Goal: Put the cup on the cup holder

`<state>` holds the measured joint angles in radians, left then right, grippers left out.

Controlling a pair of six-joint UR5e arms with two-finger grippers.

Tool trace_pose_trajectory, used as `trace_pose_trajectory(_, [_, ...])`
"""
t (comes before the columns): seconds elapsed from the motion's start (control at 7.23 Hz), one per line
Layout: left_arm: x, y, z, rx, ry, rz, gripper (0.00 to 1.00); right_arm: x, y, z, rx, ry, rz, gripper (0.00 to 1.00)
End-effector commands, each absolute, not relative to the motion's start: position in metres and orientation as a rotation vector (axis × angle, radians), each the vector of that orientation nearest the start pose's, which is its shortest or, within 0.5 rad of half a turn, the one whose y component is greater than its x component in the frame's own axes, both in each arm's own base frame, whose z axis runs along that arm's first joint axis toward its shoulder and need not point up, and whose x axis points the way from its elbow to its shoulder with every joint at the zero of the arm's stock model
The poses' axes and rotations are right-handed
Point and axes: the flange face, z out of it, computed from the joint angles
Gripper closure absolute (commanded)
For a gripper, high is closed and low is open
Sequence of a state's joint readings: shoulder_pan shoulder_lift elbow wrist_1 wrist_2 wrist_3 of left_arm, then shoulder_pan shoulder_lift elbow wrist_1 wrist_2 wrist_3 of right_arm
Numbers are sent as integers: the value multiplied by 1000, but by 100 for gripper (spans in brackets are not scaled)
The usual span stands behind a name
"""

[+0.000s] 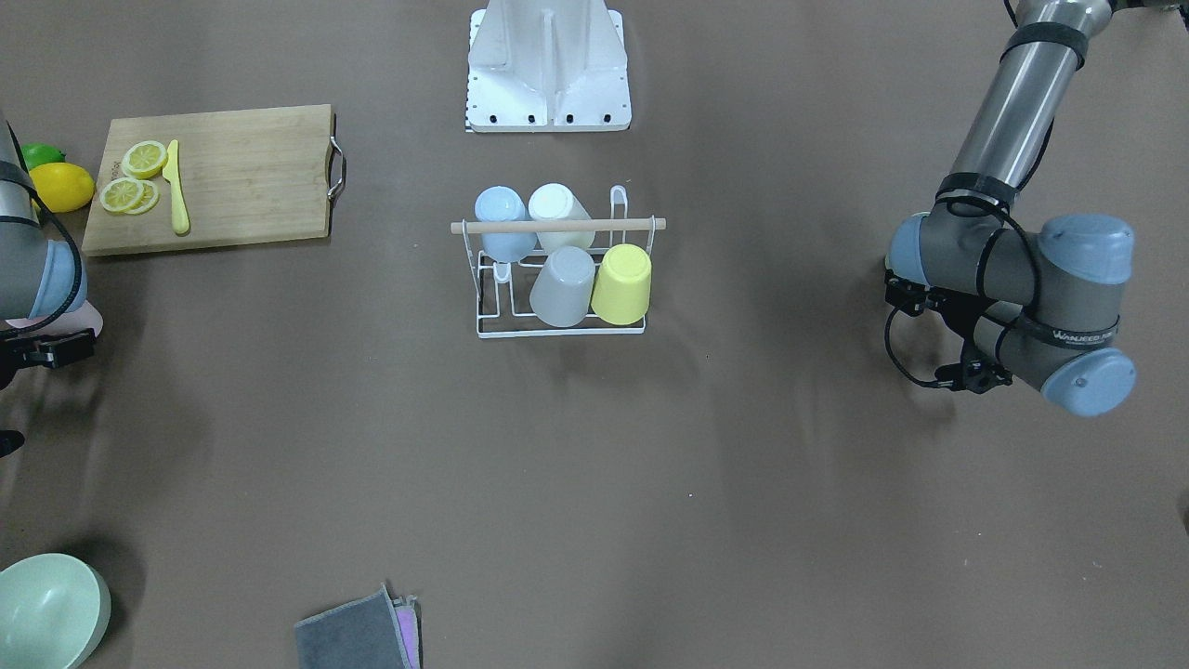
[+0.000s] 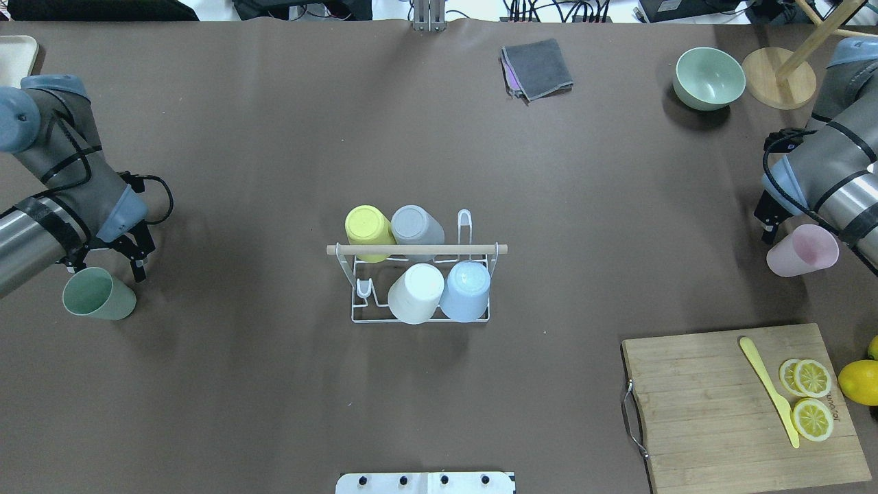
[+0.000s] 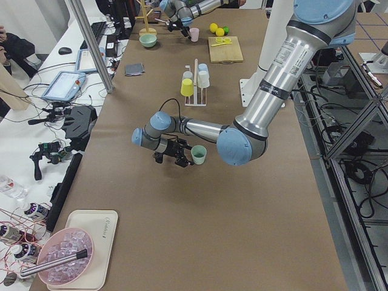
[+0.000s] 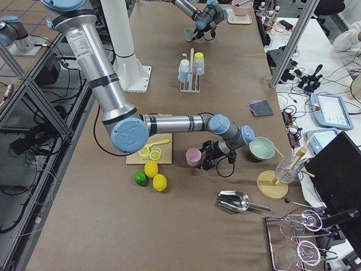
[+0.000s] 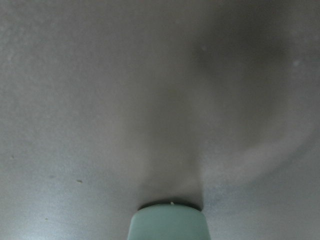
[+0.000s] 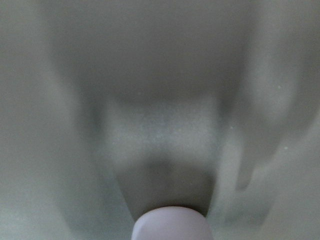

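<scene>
The cup holder [image 2: 418,250], a white wire rack with a wooden rod across its top, stands at the table's middle; it also shows in the front-facing view [image 1: 557,226]. A yellow cup [image 2: 367,228], a grey cup [image 2: 416,227], a white cup [image 2: 416,292] and a blue cup [image 2: 466,291] sit upside down on it. My left gripper [image 2: 104,271] is open at a green cup [image 2: 99,295] at the far left, also in the left wrist view [image 5: 167,225]. My right gripper [image 2: 775,223] is open at a pink cup [image 2: 802,251] at the far right, also in the right wrist view [image 6: 172,225].
A wooden cutting board [image 2: 727,405] with lemon slices and a yellow knife [image 2: 768,387] lies front right, with a lemon [image 2: 857,381] beside it. A green bowl [image 2: 708,77], a wooden stand [image 2: 778,86] and a grey cloth [image 2: 536,67] lie at the far side.
</scene>
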<state>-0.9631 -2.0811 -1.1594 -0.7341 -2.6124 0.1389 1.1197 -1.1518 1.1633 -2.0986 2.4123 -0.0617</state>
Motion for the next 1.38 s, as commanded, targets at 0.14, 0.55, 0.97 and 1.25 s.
trace_pose_trajectory(0.14, [331,-546,600,-889,805,278,2,-225,-574,662,-671,-710,-290,1])
trace_pose_trajectory(0.55, [330,-544,597,-908,796,266,2,-225,-569,665,-701,-720,-308,2])
trace_pose_trajectory(0.97, [331,-541,596,-920,791,261,3,-239,-563,666,-712,-713,-329,5])
trace_pose_trajectory(1.25, [329,-539,595,-922,803,281,52,-244,-559,670,-727,-703,-331,22])
